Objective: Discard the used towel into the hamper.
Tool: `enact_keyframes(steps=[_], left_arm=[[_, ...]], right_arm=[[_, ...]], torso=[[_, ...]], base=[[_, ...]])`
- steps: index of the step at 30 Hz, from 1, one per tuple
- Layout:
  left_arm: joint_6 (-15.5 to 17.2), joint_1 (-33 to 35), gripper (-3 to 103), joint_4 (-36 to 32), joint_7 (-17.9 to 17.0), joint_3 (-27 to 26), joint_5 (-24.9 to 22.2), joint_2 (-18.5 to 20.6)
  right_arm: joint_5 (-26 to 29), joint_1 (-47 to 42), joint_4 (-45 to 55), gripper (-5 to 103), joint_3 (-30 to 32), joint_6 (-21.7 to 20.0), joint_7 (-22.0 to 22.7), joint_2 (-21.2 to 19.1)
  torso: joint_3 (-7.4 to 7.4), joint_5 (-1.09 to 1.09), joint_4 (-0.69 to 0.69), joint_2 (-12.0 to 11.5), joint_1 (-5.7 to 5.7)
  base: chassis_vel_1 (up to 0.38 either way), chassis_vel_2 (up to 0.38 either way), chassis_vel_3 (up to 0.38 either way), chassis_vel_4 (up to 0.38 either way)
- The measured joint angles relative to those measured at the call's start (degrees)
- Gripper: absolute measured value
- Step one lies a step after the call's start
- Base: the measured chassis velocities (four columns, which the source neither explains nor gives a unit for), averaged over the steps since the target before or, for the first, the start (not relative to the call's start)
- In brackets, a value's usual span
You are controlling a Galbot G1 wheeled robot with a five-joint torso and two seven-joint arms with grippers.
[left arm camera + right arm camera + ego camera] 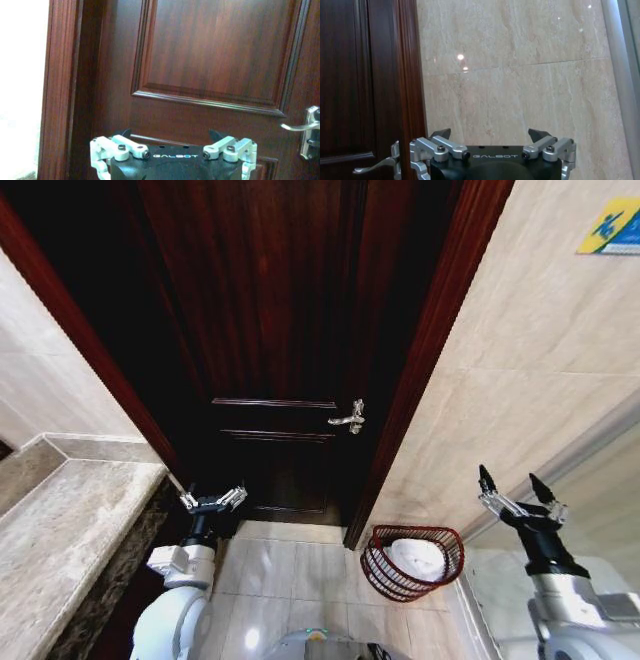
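From the head camera, a small bathroom corner seen from above. A tall dark reddish-brown wooden door (270,350) with raised panels fills the middle, shut in a matching wooden frame, with a silver lever handle (349,418) on its right side. Glossy beige stone tiles cover the wall (520,370) to the right; the floor (280,565) is pale polished tile. At the left edge runs a speckled grey stone worktop (70,530) with a dark stone front. The hamper (412,561), a small round basket of open dark red woven bands, stands on the floor at the foot of the door frame, against the tiled wall. A white towel (418,558) lies bunched inside it. The left gripper (212,501) is held up low before the door, beside the worktop's end, jaws spread and holding nothing. The right gripper (519,498) is raised to the right of the hamper, well apart from it, jaws spread wide and empty.

From the left wrist camera, the left gripper (170,135) faces the door's smooth panelled wood, its black-tipped jaws apart with nothing between them. The lever handle (302,127) shows at one edge.

From the right wrist camera, the right gripper (490,134) points at the veined beige wall tiles (520,75), jaws apart and empty. The door frame (410,75) and lever handle (377,167) lie to one side.
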Motion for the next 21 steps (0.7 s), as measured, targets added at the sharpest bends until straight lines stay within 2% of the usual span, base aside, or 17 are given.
enact_keyframes(steps=[21], left_arm=[[0.00,0.00,100,0.00,0.00,0.00,0.00,0.00]], right_arm=[[-0.16,0.17,-0.66,100,-0.13,0.01,-0.04,-0.11]], torso=[[0.00,0.00,0.00,0.00,0.00]], base=[[-0.012,-0.012,-0.014,-0.014]])
